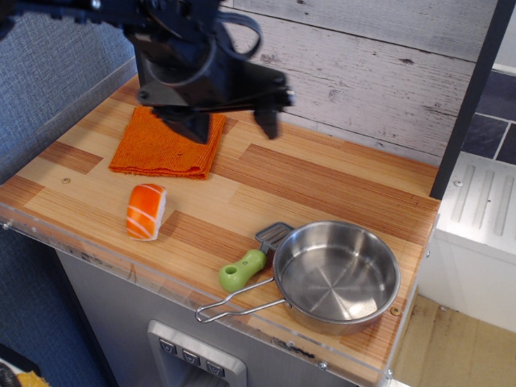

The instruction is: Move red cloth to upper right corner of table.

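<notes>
The red cloth (158, 149) lies folded flat at the back left of the table (322, 181). My gripper (232, 127) hangs above the cloth's right edge, blurred by motion. Its two dark fingers (266, 122) point down and stand wide apart, open and empty. The left finger overlaps the cloth's upper right corner in this view; I cannot tell if it touches. The arm's black body hides the cloth's far edge.
An orange-and-white salmon sushi toy (147, 211) lies in front of the cloth. A steel pan (335, 276) with a wire handle sits at the front right, a green-handled spatula (246, 266) beside it. A plank wall runs along the back and a dark post (472, 97) stands at the right.
</notes>
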